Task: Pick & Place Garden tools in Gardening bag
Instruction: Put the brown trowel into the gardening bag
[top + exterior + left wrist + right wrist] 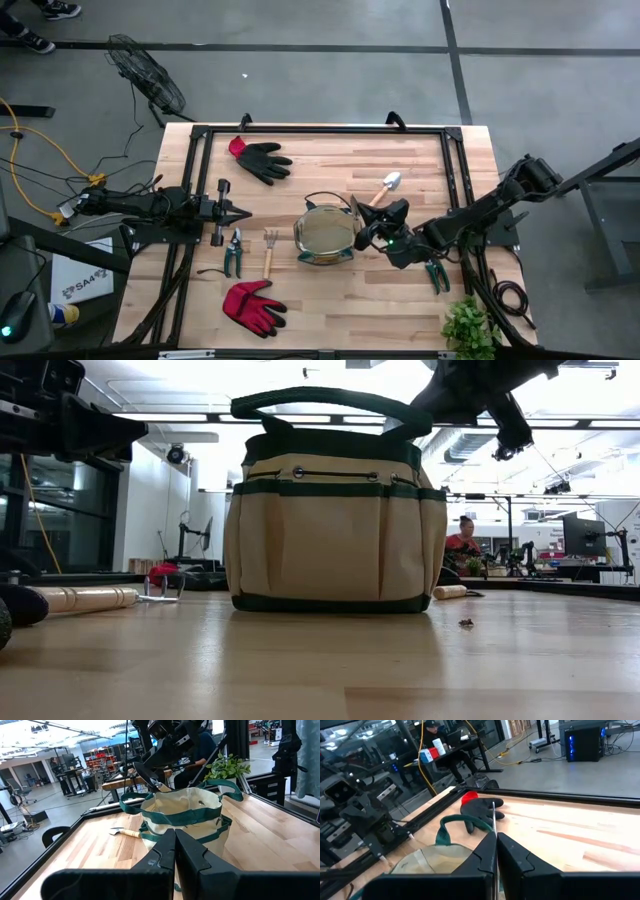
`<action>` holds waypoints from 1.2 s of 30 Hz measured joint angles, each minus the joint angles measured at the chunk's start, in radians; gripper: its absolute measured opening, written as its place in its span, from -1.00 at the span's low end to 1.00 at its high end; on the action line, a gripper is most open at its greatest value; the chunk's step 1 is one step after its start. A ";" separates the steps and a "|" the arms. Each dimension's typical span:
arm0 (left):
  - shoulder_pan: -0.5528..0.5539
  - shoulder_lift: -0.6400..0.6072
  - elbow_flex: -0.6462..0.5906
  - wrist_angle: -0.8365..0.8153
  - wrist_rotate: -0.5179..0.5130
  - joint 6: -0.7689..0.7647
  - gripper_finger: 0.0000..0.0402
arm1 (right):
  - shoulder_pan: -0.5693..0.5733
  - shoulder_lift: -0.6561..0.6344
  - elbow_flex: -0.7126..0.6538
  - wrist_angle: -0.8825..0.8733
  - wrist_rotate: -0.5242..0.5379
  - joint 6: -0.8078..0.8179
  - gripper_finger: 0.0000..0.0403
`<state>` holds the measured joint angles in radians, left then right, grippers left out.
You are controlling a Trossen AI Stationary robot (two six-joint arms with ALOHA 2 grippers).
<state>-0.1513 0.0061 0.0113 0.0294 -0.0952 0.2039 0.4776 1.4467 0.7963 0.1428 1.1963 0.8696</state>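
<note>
The olive-tan gardening bag (325, 238) stands upright on its base at the table's middle, and also shows in the low view (335, 530). My right gripper (362, 237) is over the bag's right rim, shut on a thin silver blade, seemingly a trowel's (493, 817). My left gripper (245, 213) is shut and empty, left of the bag. Lying flat on the table are another trowel (385, 188), a fork (270, 252), two pruners (233, 252) (437, 273), a black-and-red glove (262, 160) and a red glove (255, 305). My right gripper pinches the silver piece between its two fingers. The thin edge of the piece (493, 820) sticks out past the fingertips. The fingers come from the table's right, slanting down toward the bag's opening (155, 782). The piece is clear of the table; its wooden handle points down toward the bag's opening.
A leafy green plant (470, 325) stands at the near right corner. A black frame (320, 128) runs round the table top. Bare wood lies between the bag and the table's near edge. A person (462, 540) sits in the room behind.
</note>
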 joint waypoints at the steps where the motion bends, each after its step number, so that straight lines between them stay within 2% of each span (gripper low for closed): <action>1: 0.000 0.000 0.000 0.000 0.000 0.000 -1.00 | 0.003 0.000 0.000 0.000 -0.004 0.000 -0.98; 14: 0.000 0.000 0.000 0.000 0.000 0.000 -1.00 | 0.076 -0.001 0.000 -0.046 -0.052 0.019 -0.98; 19: 0.000 0.000 0.000 0.000 -0.001 0.000 -1.00 | 0.099 -0.007 0.000 -0.117 -0.066 0.008 -0.98; 27: 0.000 0.000 0.000 0.000 -0.001 0.000 -1.00 | 0.116 -0.007 0.000 -0.132 -0.092 -0.180 -0.98; 36: 0.000 0.000 0.000 0.000 -0.005 0.000 -1.00 | 0.148 -0.050 0.000 -0.102 -0.210 -0.586 -0.98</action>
<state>-0.1512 0.0062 0.0113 0.0296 -0.0998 0.2039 0.6257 1.3971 0.7963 0.0406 0.9859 0.2839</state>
